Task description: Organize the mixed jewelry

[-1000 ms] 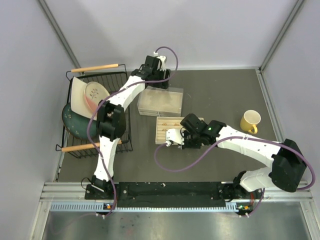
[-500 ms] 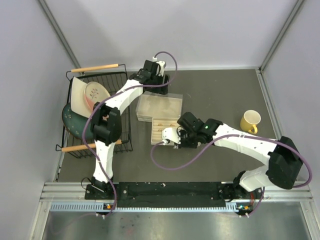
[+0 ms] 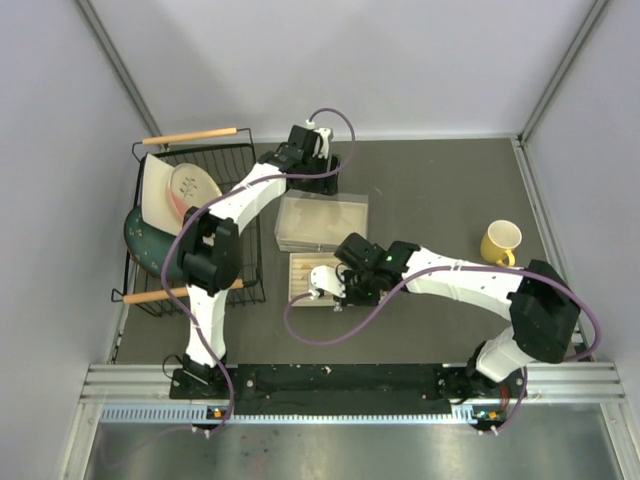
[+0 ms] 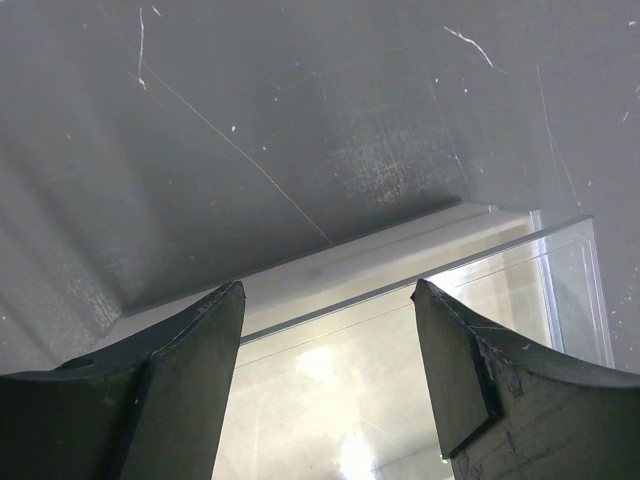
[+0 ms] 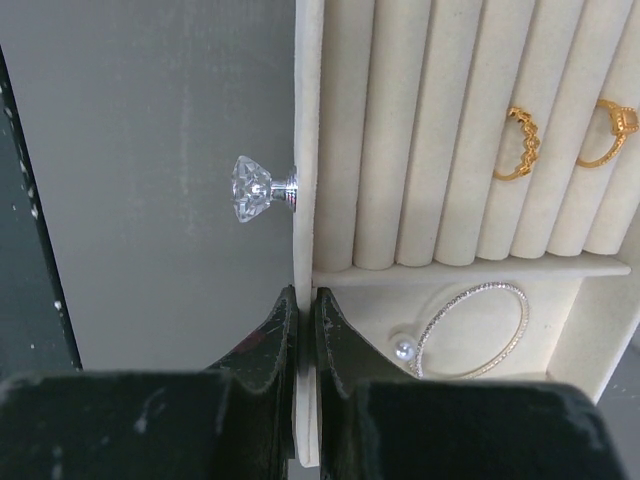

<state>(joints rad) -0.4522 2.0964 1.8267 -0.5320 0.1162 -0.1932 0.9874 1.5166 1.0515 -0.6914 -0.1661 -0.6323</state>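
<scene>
Right tool (image 5: 305,295) is clamped shut on the front wall of the beige tray (image 5: 305,150): one finger on the outside face, one on the inside, wall pinched between them, just beside the crystal knob (image 5: 255,188) that sticks out of that wall. From overhead we see the same tool (image 3: 325,285) at the near side of the tray (image 3: 305,275), which sits on the desk (image 3: 440,180) just in front of the clear box (image 3: 322,222), the two touching or nearly so. Inside the tray, two gold rings (image 5: 525,145) stand seated in the grooves between the padded rolls, with an empty groove between them, toward the far side from the gripped wall. The silver bracelet (image 5: 470,330) lies flat in the separate compartment past the divider, with a small pearl bead (image 5: 404,349) at its rim. Left tool (image 4: 328,292) hangs with jaws spread wide and nothing between them, over the far edge of the clear box (image 4: 400,380); overhead it shows at the back of the box (image 3: 315,180). Yellow cup (image 3: 500,242) stands well apart at the right, wire dish rack (image 3: 195,225) with plates at the left.
</scene>
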